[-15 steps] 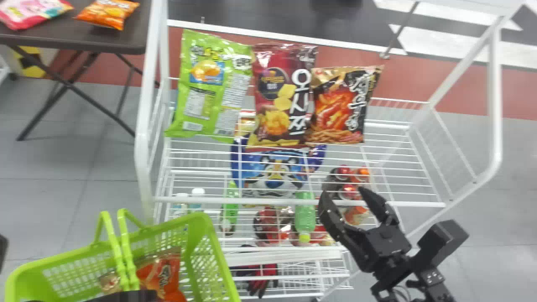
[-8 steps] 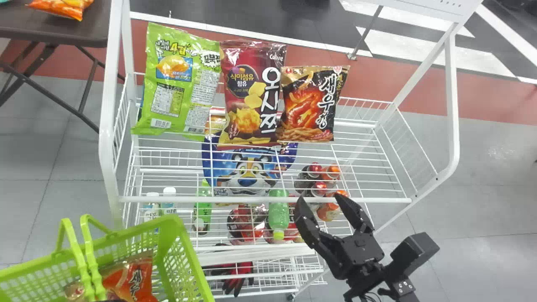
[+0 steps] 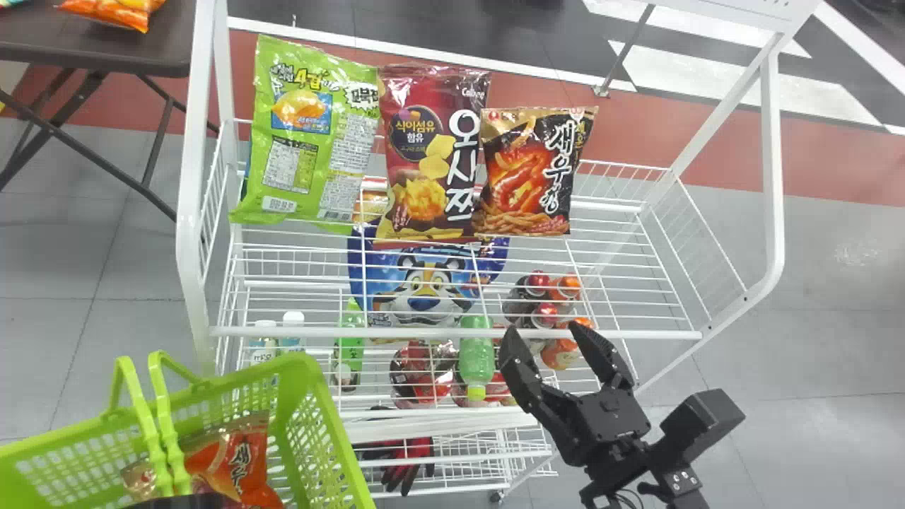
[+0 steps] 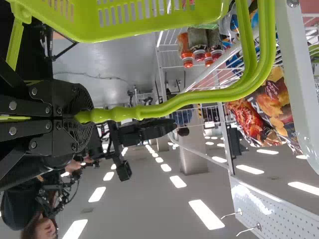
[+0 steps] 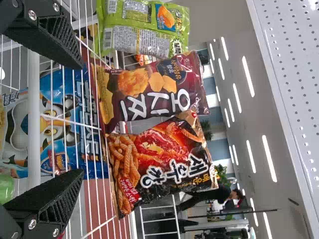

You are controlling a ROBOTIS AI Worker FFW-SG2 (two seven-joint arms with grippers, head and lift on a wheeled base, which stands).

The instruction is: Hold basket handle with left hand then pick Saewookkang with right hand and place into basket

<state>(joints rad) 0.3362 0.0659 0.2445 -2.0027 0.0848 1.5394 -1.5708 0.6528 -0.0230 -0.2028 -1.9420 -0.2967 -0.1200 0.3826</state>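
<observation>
The robot's left gripper (image 3: 180,502) is clamping the green basket's 2 handles (image 3: 166,438) together at the near left, its jaws closing around them in the left wrist view. The basket (image 3: 311,396) is sitting open beside a white wire rack (image 3: 452,332), and a red-orange snack bag (image 3: 237,459) is lying inside it.

At the near right, the right gripper (image 3: 546,331) is hanging beside the rack's near rail, its 2 jaws standing wide apart with nothing between them. The Saewookkang (image 3: 530,173), a black-and-gold bag, is standing on the rack's top tier toward the far side, well apart from those jaws. It is forming the right end of a row of 3, with a maroon bag (image 3: 431,155) touching its left side and a green bag (image 3: 304,134) standing farther left.

Beneath that tier, a blue bag with a tiger (image 3: 424,286) is showing through the wires, capped bottles are clustering to its right, and 2 white-capped bottles (image 3: 292,332) are standing at the near left.
</observation>
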